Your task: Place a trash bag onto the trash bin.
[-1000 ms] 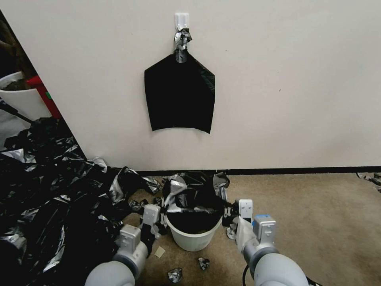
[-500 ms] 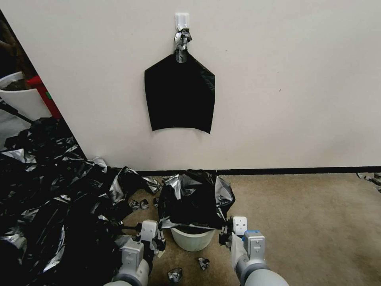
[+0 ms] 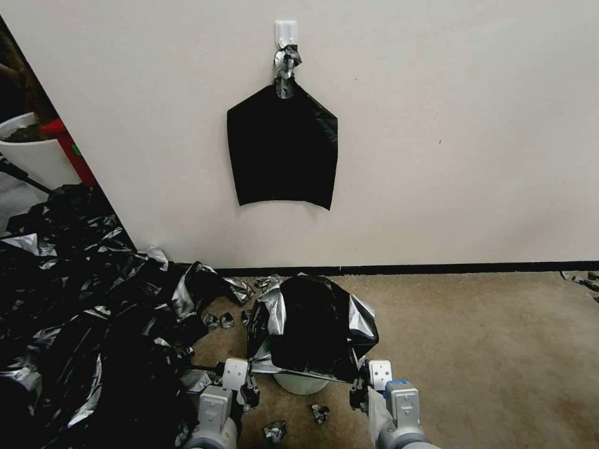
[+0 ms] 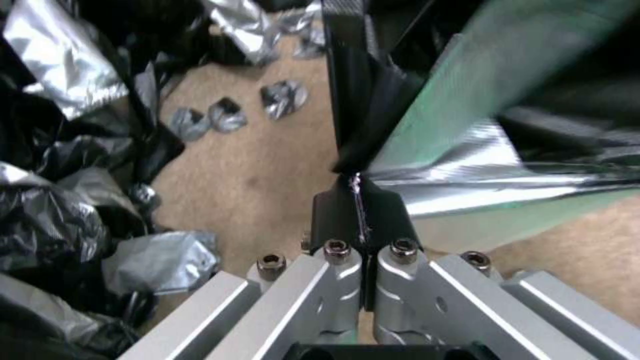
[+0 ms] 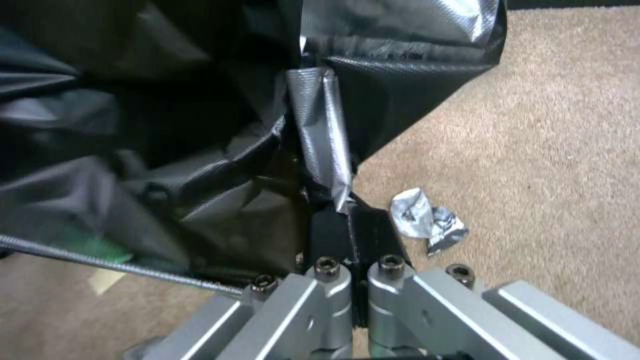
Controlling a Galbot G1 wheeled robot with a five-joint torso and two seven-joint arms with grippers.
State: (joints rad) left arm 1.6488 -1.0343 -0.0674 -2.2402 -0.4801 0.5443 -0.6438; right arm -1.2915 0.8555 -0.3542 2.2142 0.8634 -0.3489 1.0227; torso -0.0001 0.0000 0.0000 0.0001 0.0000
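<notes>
Trash bag [image 3: 312,330] is hanging stretched above the trash bin [image 3: 299,383], left gripper [image 3: 249,385] and right gripper [image 3: 360,388] each pinching its hem; next, lowering the mouth around the rim.

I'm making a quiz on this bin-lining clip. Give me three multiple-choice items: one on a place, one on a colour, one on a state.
1. Where is the bag?
A. stretched above the bin
B. flat on the carpet
C. on the wall hook

2. What colour is the bin?
A. red
B. cream-white
C. blue

3. How is the left pincer?
A. wide open
B. shut on the bag's edge
C. holding the bin

Key:
1 A, the bag hangs spread between the left pincer and the right pincer, over the bin.
2 B, its pale wall shows under the bag.
3 B, its fingers pinch a fold of plastic.
</notes>
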